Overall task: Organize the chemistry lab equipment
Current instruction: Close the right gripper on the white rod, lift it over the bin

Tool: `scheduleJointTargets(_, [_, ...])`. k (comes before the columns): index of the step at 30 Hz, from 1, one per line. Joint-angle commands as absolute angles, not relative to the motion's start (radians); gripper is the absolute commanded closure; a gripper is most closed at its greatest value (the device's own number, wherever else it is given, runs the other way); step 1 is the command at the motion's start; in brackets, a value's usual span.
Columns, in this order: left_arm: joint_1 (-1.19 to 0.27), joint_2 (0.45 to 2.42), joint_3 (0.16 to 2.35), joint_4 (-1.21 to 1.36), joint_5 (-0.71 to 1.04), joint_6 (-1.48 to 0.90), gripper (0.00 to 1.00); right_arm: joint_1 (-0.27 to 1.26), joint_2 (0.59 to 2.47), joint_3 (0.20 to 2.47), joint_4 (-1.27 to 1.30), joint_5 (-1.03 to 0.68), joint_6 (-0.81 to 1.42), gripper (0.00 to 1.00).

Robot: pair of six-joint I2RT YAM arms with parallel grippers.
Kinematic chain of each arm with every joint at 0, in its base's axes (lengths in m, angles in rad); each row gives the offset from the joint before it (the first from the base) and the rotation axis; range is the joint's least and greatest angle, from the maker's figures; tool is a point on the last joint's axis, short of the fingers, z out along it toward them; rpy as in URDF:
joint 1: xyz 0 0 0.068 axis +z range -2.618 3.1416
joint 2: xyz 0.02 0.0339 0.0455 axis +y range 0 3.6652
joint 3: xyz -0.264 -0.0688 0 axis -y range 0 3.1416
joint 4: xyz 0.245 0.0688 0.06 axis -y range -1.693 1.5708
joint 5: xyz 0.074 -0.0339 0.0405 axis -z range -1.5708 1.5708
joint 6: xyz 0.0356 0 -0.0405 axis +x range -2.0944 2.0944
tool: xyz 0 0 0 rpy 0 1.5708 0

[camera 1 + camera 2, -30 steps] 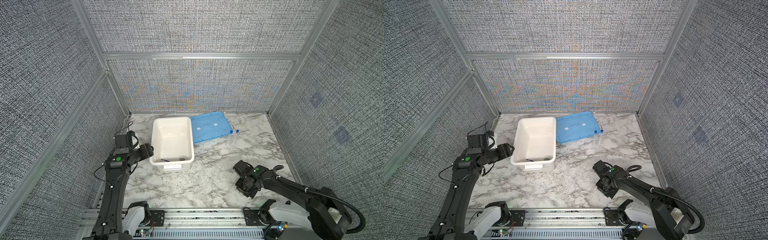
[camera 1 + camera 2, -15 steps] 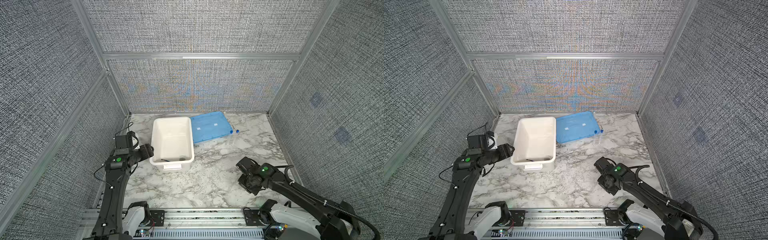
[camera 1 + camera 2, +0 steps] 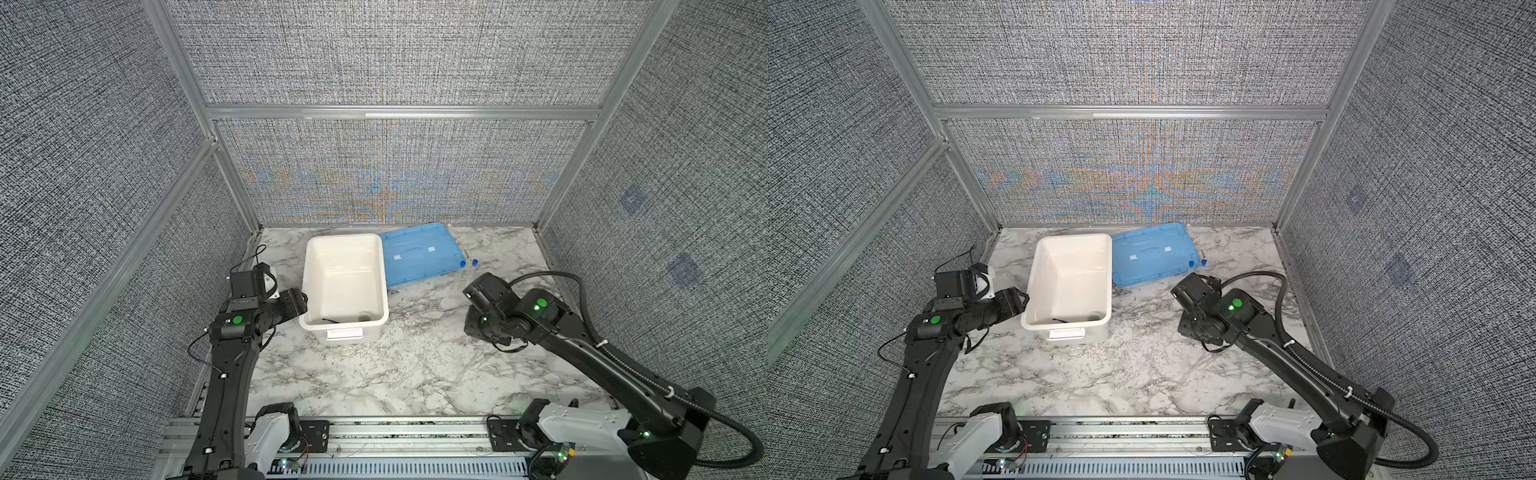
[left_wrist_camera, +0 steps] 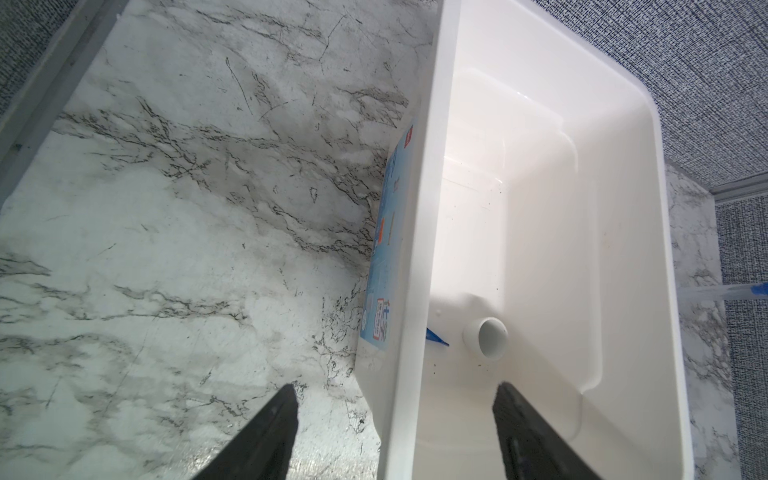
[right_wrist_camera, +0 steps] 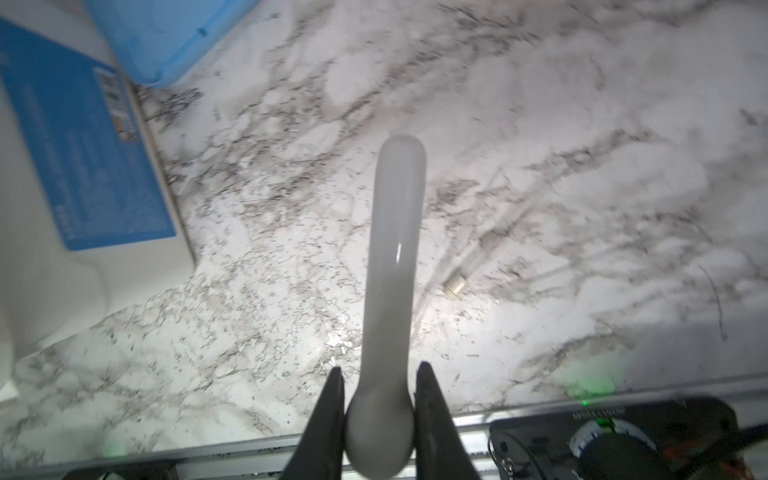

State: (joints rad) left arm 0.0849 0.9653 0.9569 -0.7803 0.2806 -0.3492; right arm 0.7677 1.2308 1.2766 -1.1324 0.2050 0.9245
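Top views both show a grey-veined marble tabletop (image 3: 374, 374) boxed in by grey woven walls (image 3: 374, 62) on aluminium framing. Since a second ago the right arm has swung back toward the blue-capped tubes (image 3: 469, 266); the left arm has not moved. The right gripper (image 5: 379, 368) pinches the bulbous end of a white pestle-like piece (image 5: 395, 232), whose stem juts out above the marble. The left gripper (image 4: 395, 387) is spread astride the rim of the white tub (image 4: 419, 208), with the short hollow tube (image 4: 488, 338) and tweezers (image 4: 436, 338) inside, just ahead.
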Motion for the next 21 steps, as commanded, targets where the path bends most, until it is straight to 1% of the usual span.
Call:
scheduleJointTargets(1, [0.085,0.966,0.952,-0.764,0.332,-0.382,0.24,0.815,1.344,1.41,-1.086,0.188,0.704,0.84])
scheduleJointTargets(7, [0.086,0.973,0.957,-0.782,0.359,-0.391,0.24,0.912,1.597,1.739,-1.096,0.166,0.54,0.84])
scheduleJointTargets(10, [0.084,0.975,0.956,-0.785,0.372,-0.4,0.24,0.929,1.713,1.86,-1.059,0.097,0.498,0.84])
scheduleJointTargets(13, [0.085,0.975,0.955,-0.789,0.373,-0.411,0.24,0.931,1.841,1.977,-1.043,0.021,0.482,0.84])
scheduleJointTargets(16, [0.085,0.968,0.929,-0.761,0.386,-0.457,0.24,0.934,1.968,2.102,-1.051,-0.014,0.485,0.84])
scheduleJointTargets(21, [0.085,0.973,0.885,-0.714,0.446,-0.518,0.26,0.947,2.139,2.233,-1.019,-0.095,0.572,0.84])
